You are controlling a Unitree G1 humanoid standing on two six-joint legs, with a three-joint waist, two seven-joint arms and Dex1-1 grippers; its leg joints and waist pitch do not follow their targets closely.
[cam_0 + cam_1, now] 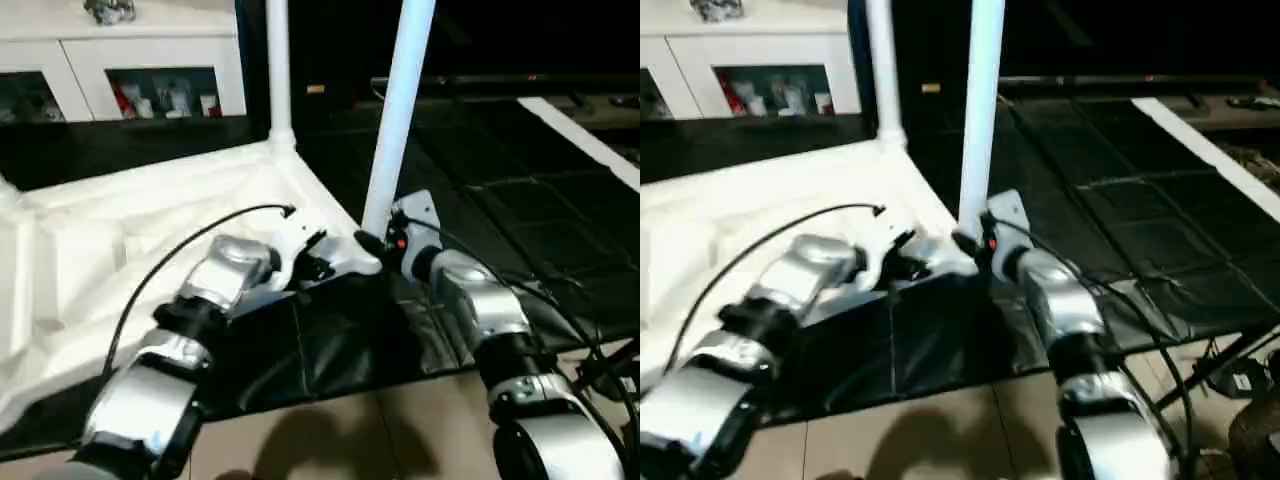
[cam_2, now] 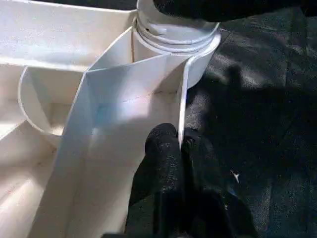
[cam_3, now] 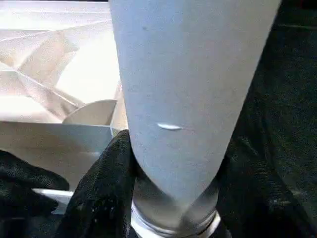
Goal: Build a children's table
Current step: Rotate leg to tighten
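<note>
- children's table [image 1: 120,240] lies upside down on a black mat [image 1: 340,340], ribbed underside facing up; the near corner of its frame is taken as the landmark.
- near leg [image 1: 398,110], white and round, stands upright in the socket at that corner; its base collar sits in the corner socket, as seen in the left wrist view [image 2: 176,29].
- second leg [image 1: 278,70] stands upright at the next corner, farther back along the same frame edge.
- right gripper [image 3: 171,198] is at the foot of the near leg, just above the corner. its two black fingers [image 3: 101,188] sit one on each side of the leg, just above the collar, and press against it; jaws about half spread, filled by the leg's width. reads as a grip on the leg.
- left gripper [image 2: 181,163] is just beside the corner, on the frame side. its fingertips are nearly closed, and they pinch the thin upright edge of the frame wall that runs into the corner socket.
- the two grippers are near one another, the left on the frame edge, the right on the leg, with the corner between them.
- white glass-door cabinet [image 1: 140,70] stands well behind the table, away from the corner.
</note>
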